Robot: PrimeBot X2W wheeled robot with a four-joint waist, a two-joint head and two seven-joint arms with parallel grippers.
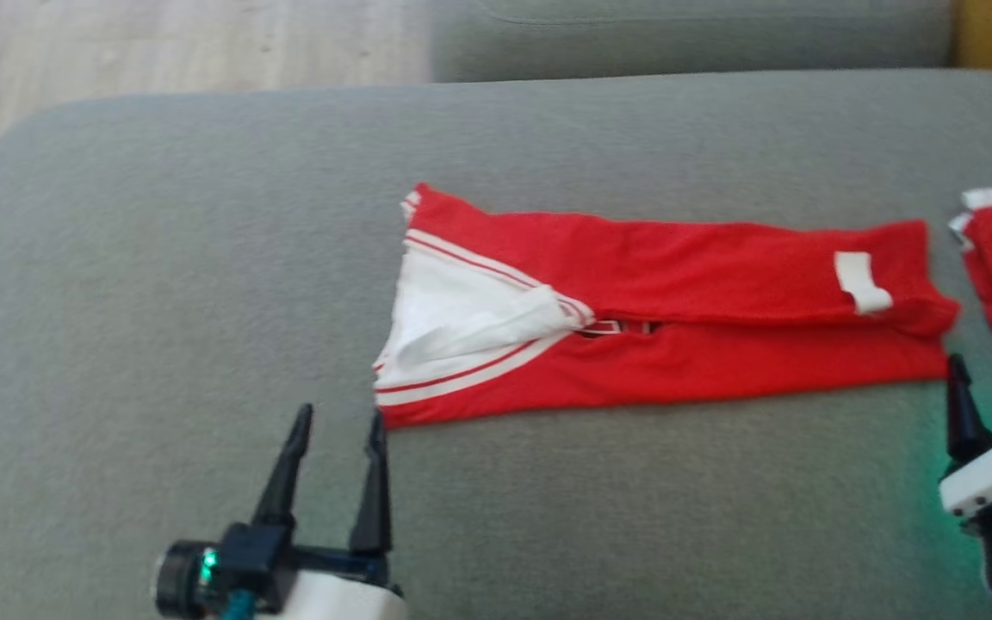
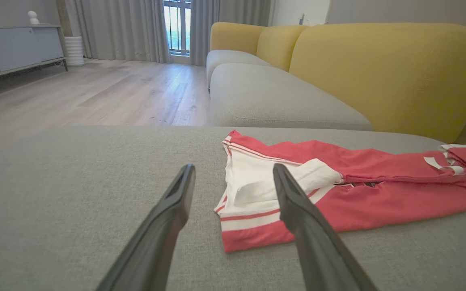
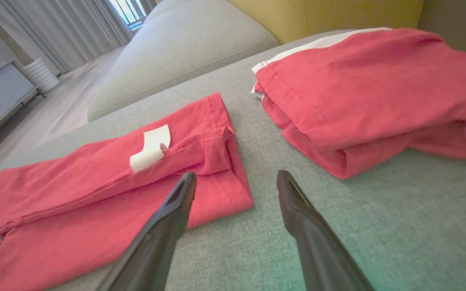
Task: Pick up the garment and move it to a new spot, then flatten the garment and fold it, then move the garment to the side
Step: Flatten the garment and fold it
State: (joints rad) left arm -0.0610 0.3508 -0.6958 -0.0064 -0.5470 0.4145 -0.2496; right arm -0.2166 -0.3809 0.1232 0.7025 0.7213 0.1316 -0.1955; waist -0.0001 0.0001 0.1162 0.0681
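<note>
garment (image 1: pixel 660 319): folded lengthwise, cross fold + side move to go imo
left end effector (image 1: pixel 340 415): apart, empty
right end effector (image 1: pixel 983 368): apart, empty

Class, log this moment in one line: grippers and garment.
left gripper: jaws open, empty | right gripper: jaws open, empty | red garment: folded lengthwise, flat on sofa

Left gripper (image 1: pixel 340 415), at 7 o'clock in the head view: two long black fingers (image 1: pixel 285 474) tapering to blunt tips, seated on a black base block (image 1: pixel 255 547). At 9 o'clock of the block is a dark cylindrical module (image 1: pixel 177 587) with a green indicator light; at 6 o'clock, a teal cable (image 1: pixel 238 604) and a white housing (image 1: pixel 332 603). Right gripper (image 1: pixel 984 368), at 4 o'clock: matching black fingers on a white shell (image 1: pixel 991 475), with green glow alongside. In the wrist views the fingers appear matte dark grey.
</note>
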